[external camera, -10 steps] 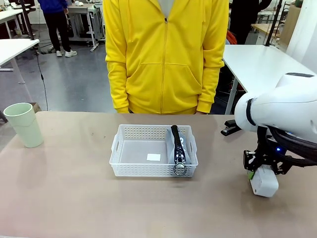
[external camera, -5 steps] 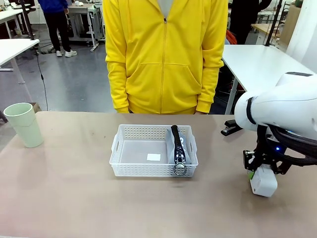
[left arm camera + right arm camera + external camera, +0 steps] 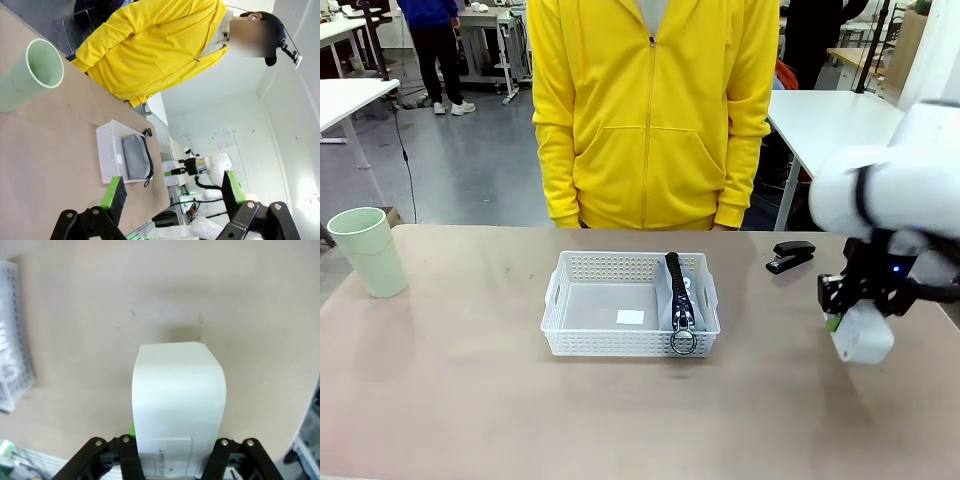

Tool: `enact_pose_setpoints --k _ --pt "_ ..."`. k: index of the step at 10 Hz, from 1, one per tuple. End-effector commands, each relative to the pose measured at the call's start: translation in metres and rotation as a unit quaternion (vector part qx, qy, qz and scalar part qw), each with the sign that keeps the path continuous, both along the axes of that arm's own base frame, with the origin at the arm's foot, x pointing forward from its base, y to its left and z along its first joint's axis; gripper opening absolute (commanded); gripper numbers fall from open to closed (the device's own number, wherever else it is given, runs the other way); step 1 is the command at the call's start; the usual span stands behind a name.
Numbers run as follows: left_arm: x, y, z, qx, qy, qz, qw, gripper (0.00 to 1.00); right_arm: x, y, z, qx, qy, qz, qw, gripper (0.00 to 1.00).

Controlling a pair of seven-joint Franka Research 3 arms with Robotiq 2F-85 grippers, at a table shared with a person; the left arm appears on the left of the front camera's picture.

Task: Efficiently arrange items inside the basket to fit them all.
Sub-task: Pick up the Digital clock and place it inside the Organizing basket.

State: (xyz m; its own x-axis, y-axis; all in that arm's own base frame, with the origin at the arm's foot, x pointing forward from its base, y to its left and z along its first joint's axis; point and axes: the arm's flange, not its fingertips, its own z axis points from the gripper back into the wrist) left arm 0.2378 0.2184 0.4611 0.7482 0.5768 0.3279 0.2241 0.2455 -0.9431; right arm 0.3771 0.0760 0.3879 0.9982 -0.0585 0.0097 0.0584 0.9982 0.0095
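White plastic forms the basket (image 3: 610, 343), which sits at the middle of the tabletop (image 3: 470, 400), its long side parallel to the near edge. Inside it, against the right end, the grey pouch (image 3: 678, 290) stands on its edge with the black zipper uppermost and the ring pull hanging over the near wall; a small white label lies on the basket floor beside it. Near the right edge of the tabletop the right pincer (image 3: 850, 318) is clamped on the white box (image 3: 861, 335), its 2 fingers pressing opposite sides of the box's upper end, and the box hangs well clear of the surface. The black stapler (image 3: 791, 256) lies toward the far edge, between the basket and the held box. The pale green cup (image 3: 368, 252) stands upright near the far-left corner. The left pincer (image 3: 172, 192) is raised with its jaws spread wide and nothing between them. A person in a yellow zipped jacket (image 3: 655, 110) stands at the far edge behind the basket.
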Motion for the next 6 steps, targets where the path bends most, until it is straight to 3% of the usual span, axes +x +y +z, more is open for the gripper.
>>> enact_pose_setpoints --k 1,2,3,4,6 --pt "0.001 0.000 0.002 -0.004 -0.014 0.001 1.000 1.00 -0.039 0.001 0.064 0.041 -0.033 0.051 0.997 0.00" --pt "0.001 0.000 0.002 -0.004 -0.014 0.001 1.000 1.00 -0.043 0.000 0.071 0.051 -0.038 0.057 0.996 0.00" --pt "0.001 0.000 0.002 -0.004 -0.014 0.001 1.000 1.00 -0.039 -0.003 0.067 0.059 -0.030 0.037 0.997 0.00" --pt "0.001 0.000 0.002 -0.004 -0.014 0.001 1.000 1.00 -0.016 -0.002 0.048 0.033 -0.027 0.050 0.998 0.00" --pt "0.001 0.000 0.002 -0.004 -0.014 0.001 1.000 1.00 -0.016 -0.002 0.048 0.033 -0.027 0.050 0.998 0.00"
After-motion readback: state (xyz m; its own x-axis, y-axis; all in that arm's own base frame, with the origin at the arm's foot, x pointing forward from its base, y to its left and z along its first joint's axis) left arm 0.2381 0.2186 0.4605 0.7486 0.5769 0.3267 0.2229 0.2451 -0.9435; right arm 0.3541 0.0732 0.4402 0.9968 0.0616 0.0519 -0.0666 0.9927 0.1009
